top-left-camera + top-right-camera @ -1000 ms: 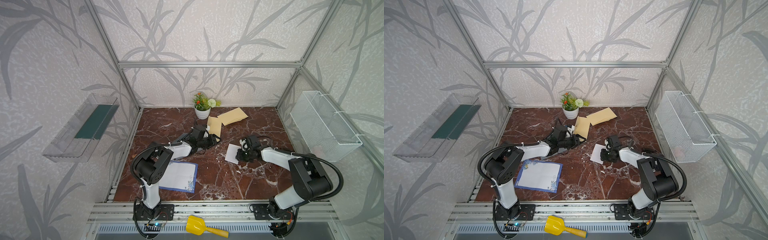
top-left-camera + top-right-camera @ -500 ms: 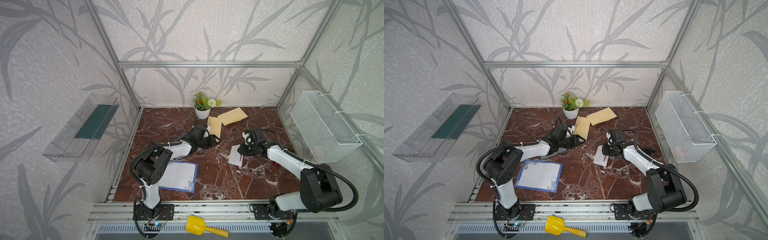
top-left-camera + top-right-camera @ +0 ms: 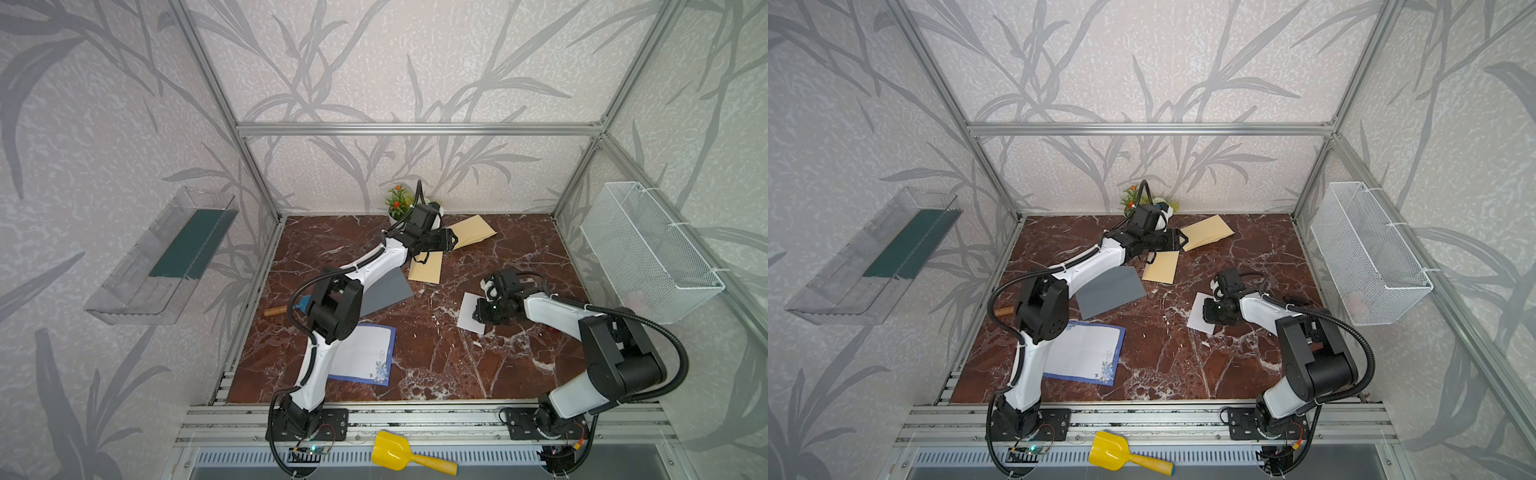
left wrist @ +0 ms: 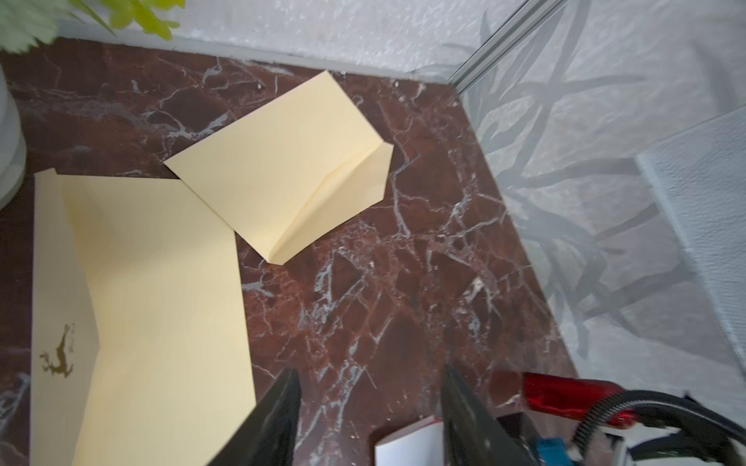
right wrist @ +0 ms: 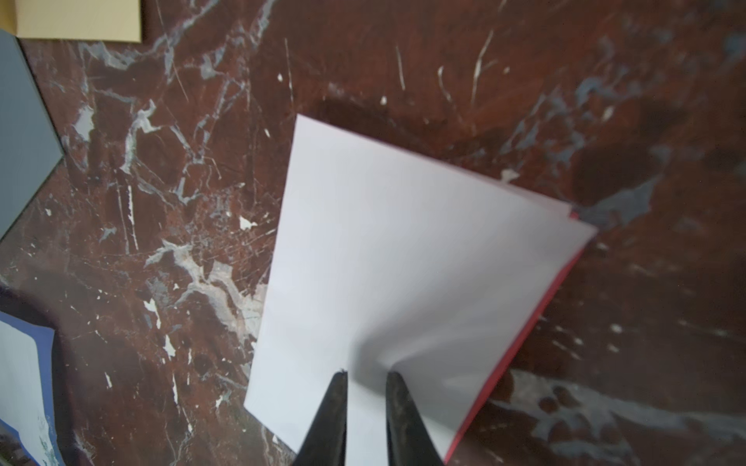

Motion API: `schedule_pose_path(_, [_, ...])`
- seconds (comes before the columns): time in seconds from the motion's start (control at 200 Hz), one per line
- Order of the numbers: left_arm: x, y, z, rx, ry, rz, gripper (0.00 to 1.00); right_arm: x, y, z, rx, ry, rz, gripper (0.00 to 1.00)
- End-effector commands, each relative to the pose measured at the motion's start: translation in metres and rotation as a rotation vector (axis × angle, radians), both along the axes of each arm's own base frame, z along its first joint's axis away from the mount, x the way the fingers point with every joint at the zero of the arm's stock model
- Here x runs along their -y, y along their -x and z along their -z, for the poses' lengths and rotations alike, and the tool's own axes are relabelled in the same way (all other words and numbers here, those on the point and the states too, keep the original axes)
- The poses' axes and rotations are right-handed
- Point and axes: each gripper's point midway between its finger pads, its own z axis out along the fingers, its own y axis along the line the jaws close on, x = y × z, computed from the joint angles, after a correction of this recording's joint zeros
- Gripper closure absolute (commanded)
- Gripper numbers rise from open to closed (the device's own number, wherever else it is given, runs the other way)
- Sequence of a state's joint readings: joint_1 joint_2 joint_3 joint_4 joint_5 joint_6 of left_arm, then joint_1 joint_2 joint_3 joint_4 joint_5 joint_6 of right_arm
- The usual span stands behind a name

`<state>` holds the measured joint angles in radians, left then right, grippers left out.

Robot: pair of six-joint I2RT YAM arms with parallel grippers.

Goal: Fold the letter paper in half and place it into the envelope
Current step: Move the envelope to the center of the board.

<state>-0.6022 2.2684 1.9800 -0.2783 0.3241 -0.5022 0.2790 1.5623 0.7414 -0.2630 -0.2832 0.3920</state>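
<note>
The fold looks done: the paper (image 3: 466,321) is a doubled white sheet lying right of the centre of the surface (image 3: 436,365). The right hand (image 3: 481,311) seems to pinch it at one edge, jaws almost together. The carry and the insertion are left. The back envelope (image 3: 473,230) and front envelope (image 3: 426,271) lie by the middle of the back edge, well apart from the paper. The left hand (image 3: 454,240) hovers just beside them, jaws wide and empty. Only the right wrist view shows the paper's (image 5: 403,250) two layers, red inside. Only the left wrist view shows the front envelope's open flap (image 4: 60,250) with its gold deer mark (image 4: 58,357). I cannot tell which envelope is meant.
</note>
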Motion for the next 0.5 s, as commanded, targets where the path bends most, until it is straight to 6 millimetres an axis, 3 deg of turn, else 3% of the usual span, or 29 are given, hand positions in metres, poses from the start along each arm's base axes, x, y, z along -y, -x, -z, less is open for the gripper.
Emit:
schedule_pose_path(0.0, [-0.004, 0.001, 0.049, -0.051, -0.227, 0.047, 0.44, 0.000, 0.004, -0.002, 0.008, -0.016, 0.000, 0.80])
schedule_pose_path(0.25, [0.013, -0.029, 0.082, 0.043, -0.394, 0.080, 0.44, -0.001, 0.015, 0.003, -0.008, -0.036, 0.003, 0.80])
schedule_pose_path(0.495, [0.014, -0.038, 0.101, 0.101, -0.449, 0.078, 0.41, -0.003, 0.020, 0.006, -0.017, -0.060, 0.002, 0.80])
